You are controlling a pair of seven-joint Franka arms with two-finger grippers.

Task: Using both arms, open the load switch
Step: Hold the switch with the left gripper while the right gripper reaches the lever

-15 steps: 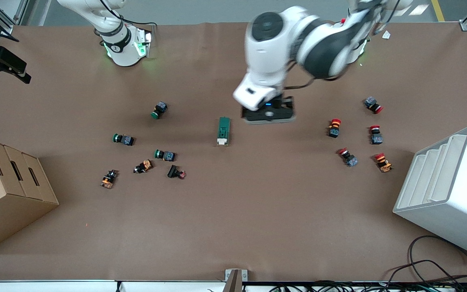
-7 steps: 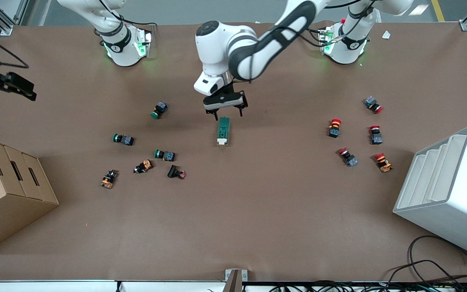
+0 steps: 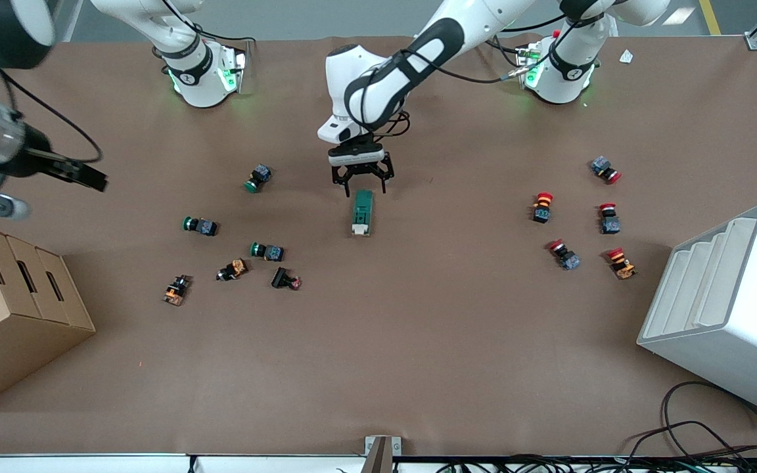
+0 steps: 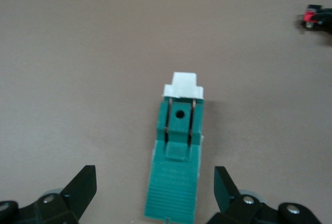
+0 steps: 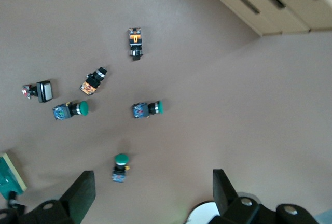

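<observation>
Front view shows you bare brown table [image 3: 378,341] all around the load switch [image 3: 362,211], which lies near the middle of the frame. The nearest green push button [image 3: 258,178] sits well apart from it. A cardboard box [image 3: 10,309] fills the lower left corner and a white rack [image 3: 727,309] stands at the lower right. Your right gripper [image 3: 73,172] is at the upper left edge, blurred and partly cut off, high over the table; the right wrist view shows its fingers [image 5: 80,193] spread wide. Your left gripper [image 3: 361,184] hangs just above the switch's green end, fingers [image 4: 83,185] apart on either side of it, not touching. The white tab [image 4: 183,85] points away from the gripper.
</observation>
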